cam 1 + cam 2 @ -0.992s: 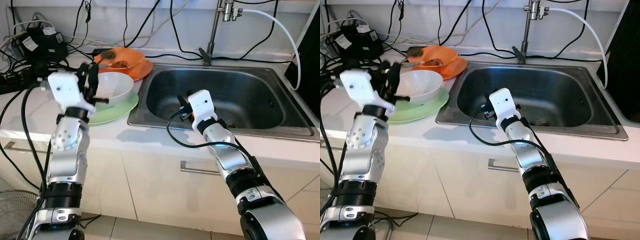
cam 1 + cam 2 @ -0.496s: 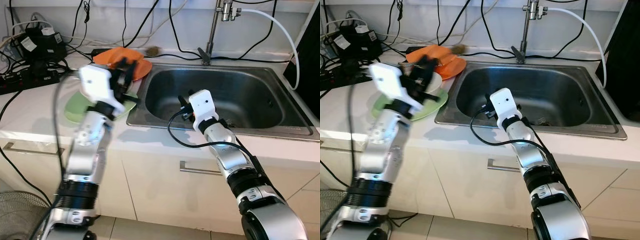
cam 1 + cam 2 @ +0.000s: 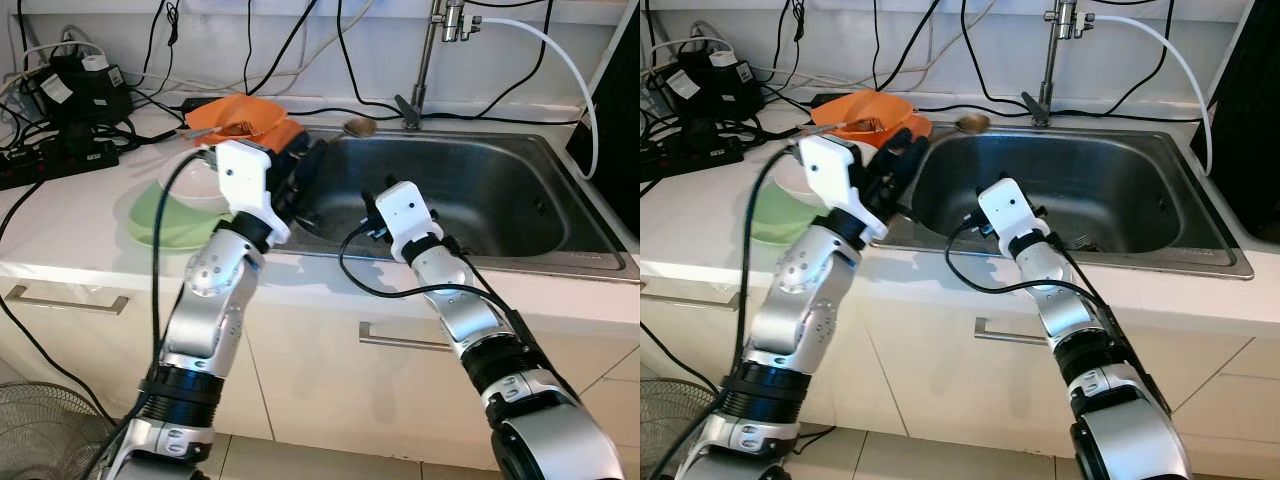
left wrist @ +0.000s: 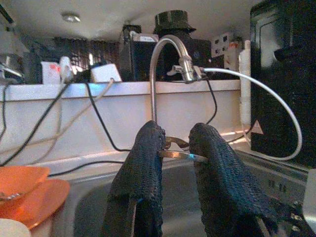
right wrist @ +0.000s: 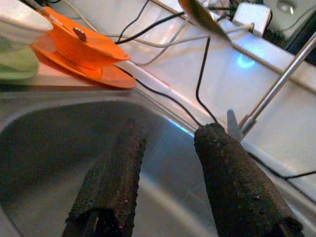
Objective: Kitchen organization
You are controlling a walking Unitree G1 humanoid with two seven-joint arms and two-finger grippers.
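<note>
My left gripper (image 4: 174, 155) sits over the sink's (image 3: 520, 200) left rim, fingers (image 4: 145, 168) pinched on a spoon (image 3: 358, 127) whose bowl points toward the faucet (image 3: 432, 60). My right gripper (image 5: 165, 170) hangs just above the sink, fingers apart, holding nothing. On the counter (image 3: 70, 215) left of the sink I see a white bowl (image 3: 192, 182) on a green plate (image 3: 160, 220), with an orange bowl (image 3: 240, 115) on an orange plate (image 5: 94, 74) behind them.
</note>
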